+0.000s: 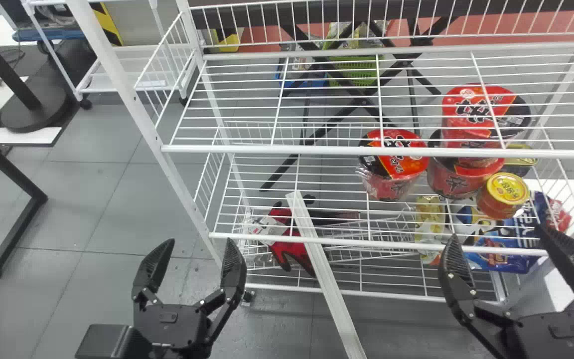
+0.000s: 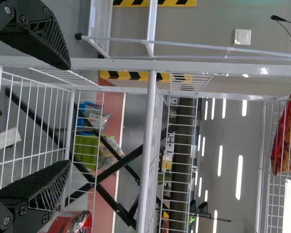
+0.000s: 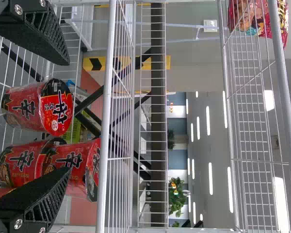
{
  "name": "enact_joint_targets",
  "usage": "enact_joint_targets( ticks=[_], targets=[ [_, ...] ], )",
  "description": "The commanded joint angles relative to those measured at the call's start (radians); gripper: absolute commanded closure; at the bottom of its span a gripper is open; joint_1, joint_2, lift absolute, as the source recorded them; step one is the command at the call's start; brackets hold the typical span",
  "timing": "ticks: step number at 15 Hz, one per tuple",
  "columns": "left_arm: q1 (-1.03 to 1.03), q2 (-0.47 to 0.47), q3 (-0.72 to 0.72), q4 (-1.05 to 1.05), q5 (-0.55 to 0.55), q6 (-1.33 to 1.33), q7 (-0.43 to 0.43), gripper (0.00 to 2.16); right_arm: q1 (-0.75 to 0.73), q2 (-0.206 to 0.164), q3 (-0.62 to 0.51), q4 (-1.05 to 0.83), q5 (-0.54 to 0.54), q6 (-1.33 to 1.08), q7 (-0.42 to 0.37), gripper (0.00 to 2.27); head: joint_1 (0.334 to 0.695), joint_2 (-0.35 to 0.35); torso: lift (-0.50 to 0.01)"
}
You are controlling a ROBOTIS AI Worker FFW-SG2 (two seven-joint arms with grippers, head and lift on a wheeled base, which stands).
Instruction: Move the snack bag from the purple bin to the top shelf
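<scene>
My left gripper (image 1: 195, 257) stands open in front of the rack's lower left, with nothing between its fingers; in the left wrist view, the gripper (image 2: 69, 115) is spread before the wire shelves. My right gripper (image 1: 499, 239) is also open and empty, in front of the rack's right part, and the right wrist view has this gripper (image 3: 68, 116) near the cup noodles. High on the rack, well above both grippers, a red snack bag (image 2: 286, 141) rests on the top shelf (image 2: 276, 194). The right wrist view shows the colourful snack bag (image 3: 254, 17) behind the wires too.
Several red noodle cups (image 1: 394, 157), some stacked, stand on the rack's right half, beside a yellow-lidded can (image 1: 503, 194). Lower down lie red gloves (image 1: 292, 249) and a blue pouch (image 1: 506, 244). A white bar (image 1: 324, 274) slants across the front. White shelf rails (image 1: 347, 149) cross the view.
</scene>
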Motion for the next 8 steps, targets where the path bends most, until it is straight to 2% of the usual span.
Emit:
enact_joint_targets(
  ticks=[1, 3, 6, 8],
  targets=[
    [0.001, -0.003, -0.002, 0.0, 0.0, 0.0, 0.0, 0.13, 0.027, -0.003, -0.004, -0.031, 0.0, 0.0, -0.001, 0.01, 0.695, 0.13, -0.451],
    [0.009, -0.003, 0.0, -0.005, -0.002, 0.0, 0.002, 0.13, 0.08, -0.037, -0.02, -0.091, 0.031, 0.003, -0.001, 0.01, 0.695, 0.13, -0.451],
    [0.029, -0.003, 0.001, -0.006, -0.003, -0.04, 0.022, 0.13, 0.129, -0.084, -0.045, -0.178, 0.022, 0.034, -0.005, 0.01, 0.695, 0.139, -0.451],
    [0.033, -0.003, 0.001, -0.003, -0.003, -0.049, 0.022, 0.13, 0.197, -0.087, -0.103, -0.221, 0.005, 0.046, -0.004, 0.01, 0.695, 0.145, -0.451]
  ],
)
